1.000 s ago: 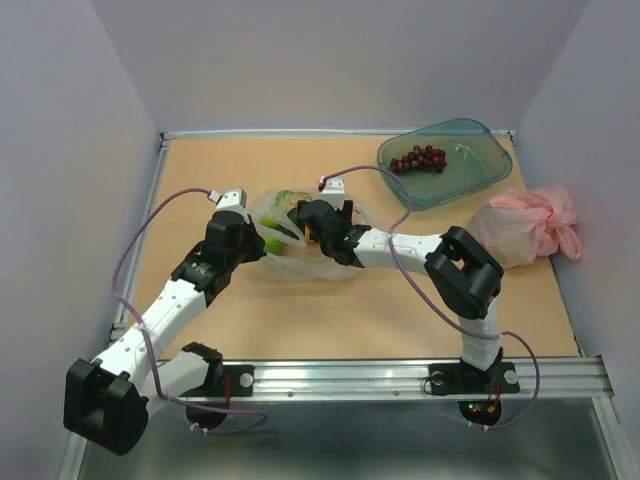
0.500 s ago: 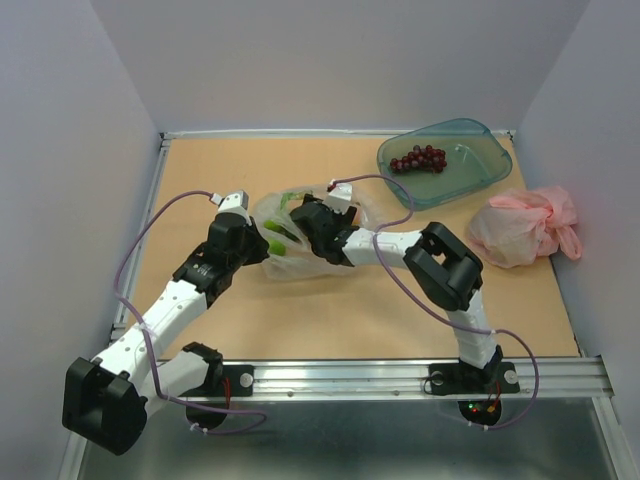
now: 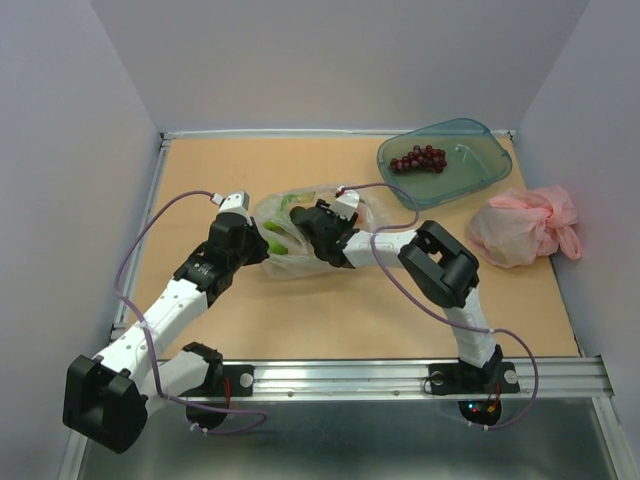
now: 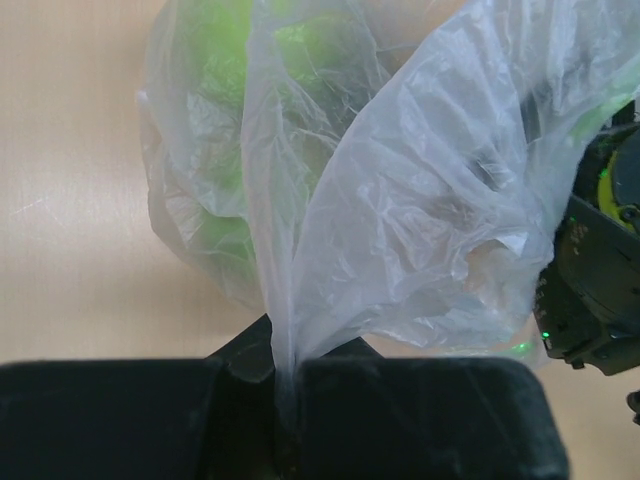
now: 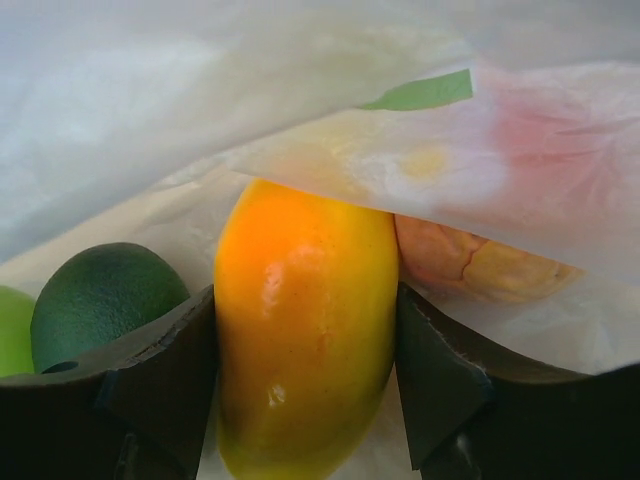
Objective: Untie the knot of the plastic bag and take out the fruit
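Note:
The transparent plastic bag [image 3: 285, 262] lies mid-table, its mouth open toward the right. My left gripper [image 3: 258, 247] is shut on a bunched fold of the bag [image 4: 400, 200], at the left gripper's jaws [image 4: 284, 372]. My right gripper [image 3: 303, 232] reaches inside the bag. In the right wrist view its jaws [image 5: 305, 315] press both sides of the orange-yellow mango [image 5: 300, 340]. A dark green fruit [image 5: 100, 295] lies left of the mango, and a small orange one [image 5: 480, 265] lies behind it under the plastic. Green fruit [image 4: 215, 40] shows through the bag. The grape bunch [image 3: 418, 159] lies in the teal tray [image 3: 480, 150].
The teal tray stands at the back right. A pink plastic bag [image 3: 528, 225] lies at the right edge of the table. The grey walls close the table on three sides. The right arm's elbow [image 3: 440, 262] rises just right of the bag.
My right gripper has pushed further down, deeper into the bag, and its elbow has moved left. The left gripper has kept its hold on the bag in place.

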`<state>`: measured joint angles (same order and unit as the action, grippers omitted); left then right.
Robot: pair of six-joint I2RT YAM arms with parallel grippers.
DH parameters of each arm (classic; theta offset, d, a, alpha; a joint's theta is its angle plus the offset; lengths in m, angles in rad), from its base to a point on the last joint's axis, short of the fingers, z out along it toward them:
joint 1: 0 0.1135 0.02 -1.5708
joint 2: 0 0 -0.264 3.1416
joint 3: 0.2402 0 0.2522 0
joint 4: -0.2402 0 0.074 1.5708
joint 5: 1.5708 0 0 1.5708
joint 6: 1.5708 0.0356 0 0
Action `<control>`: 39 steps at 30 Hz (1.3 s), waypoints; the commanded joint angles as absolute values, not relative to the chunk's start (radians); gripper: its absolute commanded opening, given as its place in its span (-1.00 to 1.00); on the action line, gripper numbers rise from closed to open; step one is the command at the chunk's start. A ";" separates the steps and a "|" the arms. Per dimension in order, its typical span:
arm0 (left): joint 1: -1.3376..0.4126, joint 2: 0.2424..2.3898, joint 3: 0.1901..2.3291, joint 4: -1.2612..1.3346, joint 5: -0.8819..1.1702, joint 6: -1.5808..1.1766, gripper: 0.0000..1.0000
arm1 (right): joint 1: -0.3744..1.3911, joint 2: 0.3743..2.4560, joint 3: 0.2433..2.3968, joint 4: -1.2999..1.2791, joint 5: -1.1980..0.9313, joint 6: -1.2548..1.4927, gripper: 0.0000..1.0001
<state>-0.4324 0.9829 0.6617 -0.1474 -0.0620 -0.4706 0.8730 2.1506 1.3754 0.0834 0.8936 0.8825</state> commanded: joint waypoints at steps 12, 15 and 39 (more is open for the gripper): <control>-0.436 1.098 0.813 -0.129 -0.235 -0.359 -1.00 | 0.868 1.750 1.115 0.287 0.563 0.671 -0.99; -0.434 1.140 0.865 -0.121 -0.291 -0.336 -1.00 | 0.867 1.680 1.043 0.357 0.433 0.600 -0.99; -0.425 1.128 0.825 -0.118 -0.403 -0.318 -1.00 | 0.851 1.309 1.118 0.140 -0.074 0.215 -0.93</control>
<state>-0.4305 1.1671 0.8322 -0.1318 -0.3717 -0.3325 0.8696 1.3464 1.0103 0.2459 -0.1661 0.3069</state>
